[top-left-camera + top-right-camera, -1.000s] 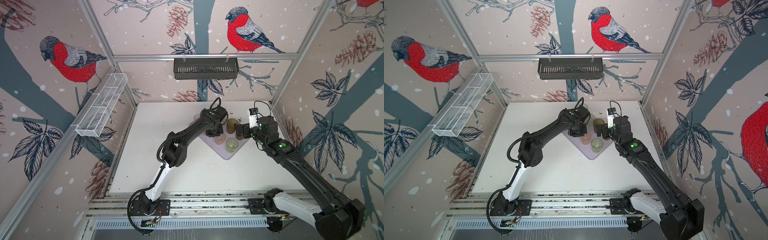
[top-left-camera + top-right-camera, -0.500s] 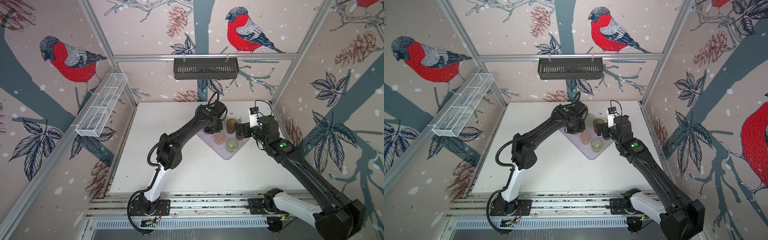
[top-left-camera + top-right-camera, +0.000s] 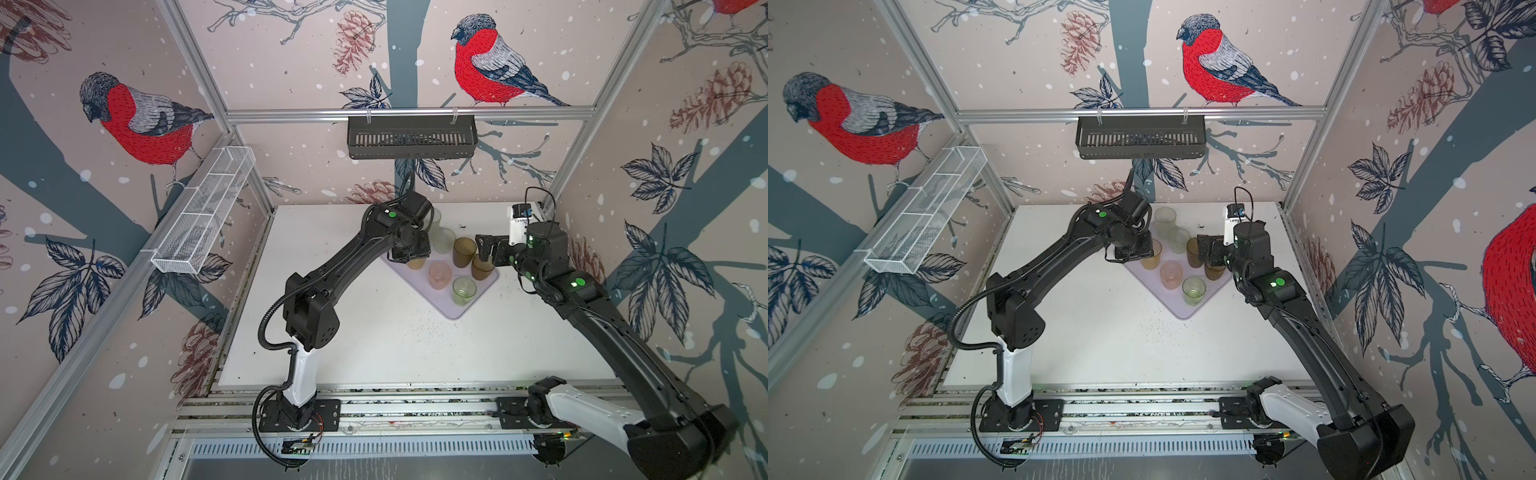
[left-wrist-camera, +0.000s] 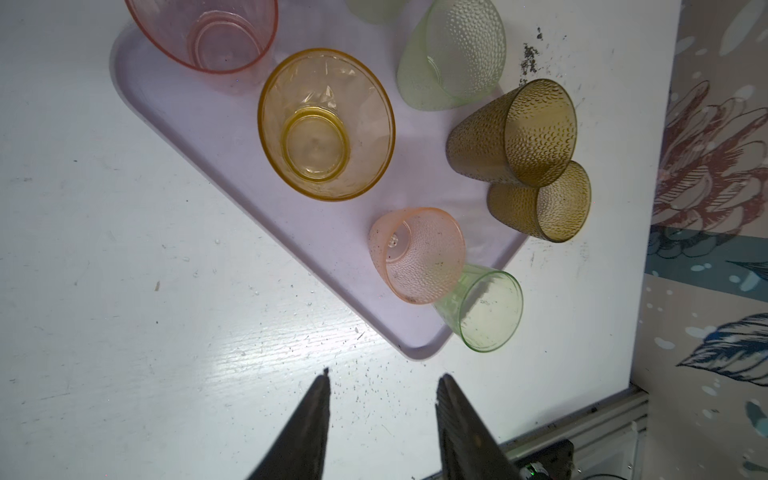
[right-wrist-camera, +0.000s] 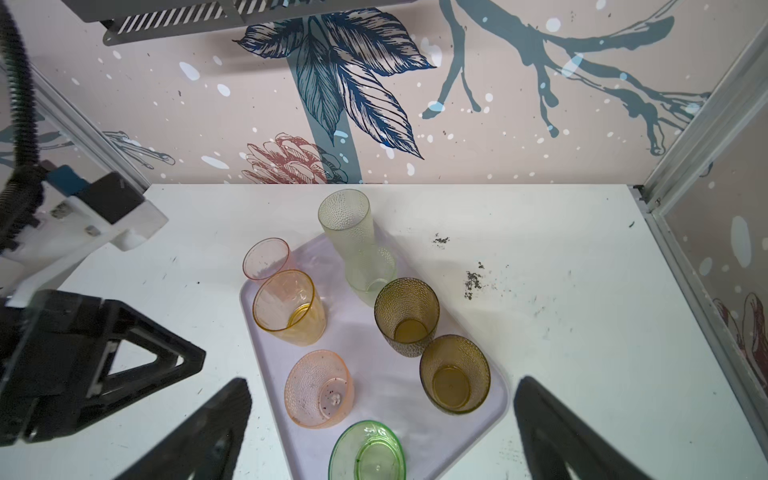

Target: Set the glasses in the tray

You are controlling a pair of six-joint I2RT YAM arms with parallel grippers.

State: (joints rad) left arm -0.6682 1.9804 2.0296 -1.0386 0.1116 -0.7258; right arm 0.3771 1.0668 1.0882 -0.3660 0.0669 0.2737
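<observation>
The pale lilac tray (image 3: pixel 453 311) (image 5: pixel 386 395) carries the glasses upright: an amber-yellow one (image 5: pixel 289 307), two brown (image 5: pixel 407 316) (image 5: pixel 455 374), a pink one (image 5: pixel 318 388), a green one (image 5: pixel 368 451), two frosted ones (image 3: pixel 1165 218) (image 3: pixel 1179 241), and a second pink one (image 5: pixel 266 257) at the far corner. My left gripper (image 3: pixel 409 249) hangs over the amber-yellow glass (image 3: pixel 1150 257). In the left wrist view this gripper (image 4: pixel 384 376) is open, with bare table between its fingers. My right gripper (image 5: pixel 382 390) (image 3: pixel 484 249) is wide open above the tray's right side and holds nothing.
A black slatted basket (image 3: pixel 411 137) hangs on the back wall. A white wire mesh basket (image 3: pixel 203 216) is fixed to the left wall. Dark crumbs (image 5: pixel 473 280) lie on the white table (image 3: pixel 374 340) right of the tray. Aluminium frame posts mark the corners.
My left gripper's jaws have spread apart, and it has drifted slightly left above the amber-yellow glass, its elbow swinging left. The right arm has risen a little.
</observation>
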